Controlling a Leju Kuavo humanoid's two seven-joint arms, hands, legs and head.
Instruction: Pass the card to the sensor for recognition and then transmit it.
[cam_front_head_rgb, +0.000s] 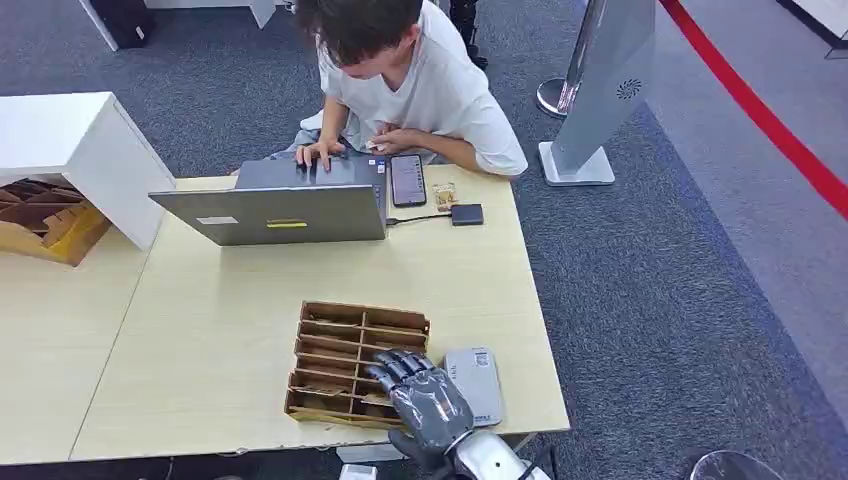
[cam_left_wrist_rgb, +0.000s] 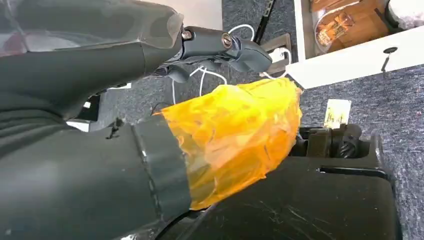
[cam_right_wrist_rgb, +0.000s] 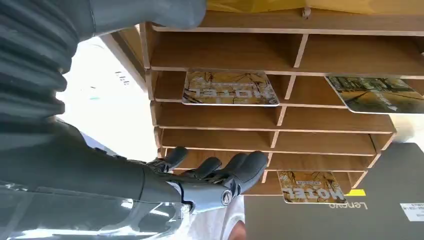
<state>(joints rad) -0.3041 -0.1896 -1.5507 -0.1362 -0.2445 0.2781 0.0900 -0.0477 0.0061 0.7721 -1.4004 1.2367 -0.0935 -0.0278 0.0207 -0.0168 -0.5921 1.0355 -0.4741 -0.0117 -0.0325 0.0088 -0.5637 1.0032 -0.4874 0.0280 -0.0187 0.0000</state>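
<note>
Three hotel cards (cam_right_wrist_rgb: 230, 88) sit in the wooden slotted rack (cam_front_head_rgb: 345, 340), lower centre; right hand (cam_front_head_rgb: 425, 400) hovers over it, fingers apart, empty, grey card reader (cam_front_head_rgb: 475, 383) just right. Left hand's grasp: can't tell.

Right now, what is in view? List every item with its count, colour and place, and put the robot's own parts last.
Table: one, light wood, in front of the robot.
Slotted card rack: one, brown wood, near table edge.
Hotel cards: three seen in the rack's slots, yellow-brown print.
Sensor: one, grey, flat beside the rack.
Laptop: one, grey, far side of table.
Phone: one, black, beside the laptop.
Small black box: one, cabled to the laptop.
White cabinet: one, at the table's far left.
Person: one, white shirt, seated at the laptop.
Right robot hand: grey, over the rack's near corner, holding nothing.
Left robot hand: wrapped in orange film, hanging by the robot's body.
</note>
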